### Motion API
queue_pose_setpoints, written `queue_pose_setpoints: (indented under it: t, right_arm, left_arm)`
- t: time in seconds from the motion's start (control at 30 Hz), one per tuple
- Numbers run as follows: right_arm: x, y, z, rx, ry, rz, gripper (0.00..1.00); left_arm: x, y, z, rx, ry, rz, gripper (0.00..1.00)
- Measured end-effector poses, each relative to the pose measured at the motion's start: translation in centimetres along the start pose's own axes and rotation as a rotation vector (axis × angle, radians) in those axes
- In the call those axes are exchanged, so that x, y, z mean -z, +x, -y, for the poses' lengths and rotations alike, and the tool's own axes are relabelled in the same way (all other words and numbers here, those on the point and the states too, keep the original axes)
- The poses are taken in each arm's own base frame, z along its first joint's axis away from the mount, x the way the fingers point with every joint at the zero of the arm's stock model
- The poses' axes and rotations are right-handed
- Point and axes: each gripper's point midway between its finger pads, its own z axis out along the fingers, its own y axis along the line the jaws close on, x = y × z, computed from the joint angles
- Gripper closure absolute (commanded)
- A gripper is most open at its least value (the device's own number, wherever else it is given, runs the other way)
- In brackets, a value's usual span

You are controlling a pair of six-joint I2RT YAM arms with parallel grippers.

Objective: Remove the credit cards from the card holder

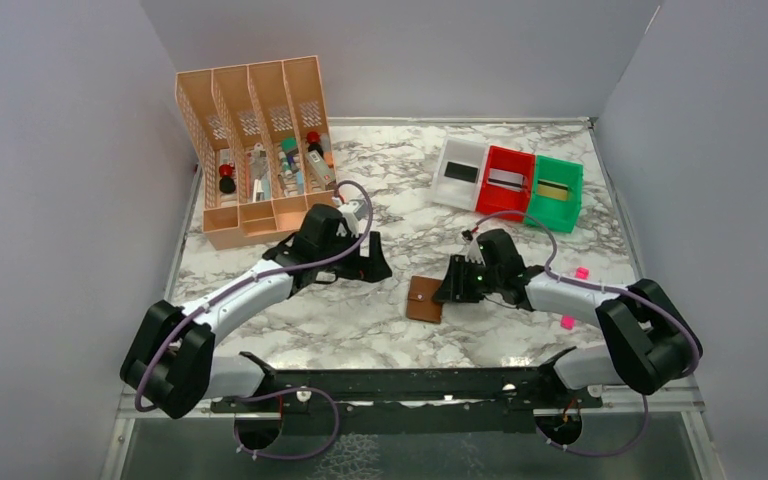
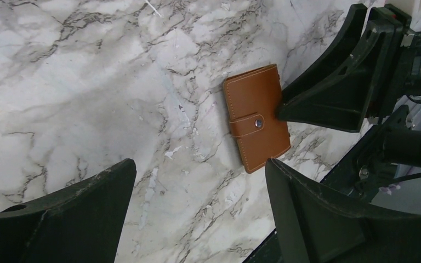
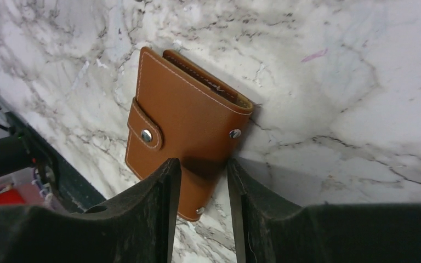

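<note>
The closed brown leather card holder lies mid-table. The right tool, jaws narrowly apart, meets its 3 o'clock edge. The left tool, jaws wide apart, hovers at 10 o'clock. Pin that edge, then unsnap the strap first.

The holder was tan brown with pale stitching and silver snaps. The table was white marble with grey veins. There were a white bin, a red bin, a green bin and a peach, lattice-sided rack.
</note>
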Motion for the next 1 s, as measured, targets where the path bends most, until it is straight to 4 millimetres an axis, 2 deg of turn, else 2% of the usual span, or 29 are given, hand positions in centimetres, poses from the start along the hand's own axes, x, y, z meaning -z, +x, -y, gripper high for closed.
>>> queue_pose_setpoints:
  t: [0.37, 0.5, 0.63, 0.73, 0.87, 1.0]
  right_arm:
    - [-0.6, 2.2, -2.6, 0.025, -0.104, -0.052, 0.53]
    - [-0.9, 1.5, -2.6, 0.041, -0.074, -0.041, 0.53]
    - [-1.1, 0.2, -1.9, 0.043, -0.016, -0.003, 0.50]
    - [-0.9, -0.6, -1.4, 0.042, 0.029, 0.040, 0.49]
    - [-0.6, -1.3, -1.2, 0.038, 0.054, 0.077, 0.51]
    - [-0.8, -0.6, -0.8, -0.030, 0.048, 0.082, 0.51]
  left_arm:
    - [-3.0, 3.4, 1.1, -0.030, -0.074, -0.066, 0.12]
    - [-3.9, 4.2, 1.0, -0.047, -0.115, -0.076, 0.19]
    - [-5.1, 4.5, 0.9, -0.066, -0.148, -0.095, 0.20]
    - [-5.7, 4.4, 1.0, -0.079, -0.165, -0.097, 0.25]
    - [-6.5, 4.1, 2.2, -0.119, -0.158, -0.098, 0.35]
    - [-7.8, 4.1, 3.8, -0.182, -0.148, -0.121, 0.47]
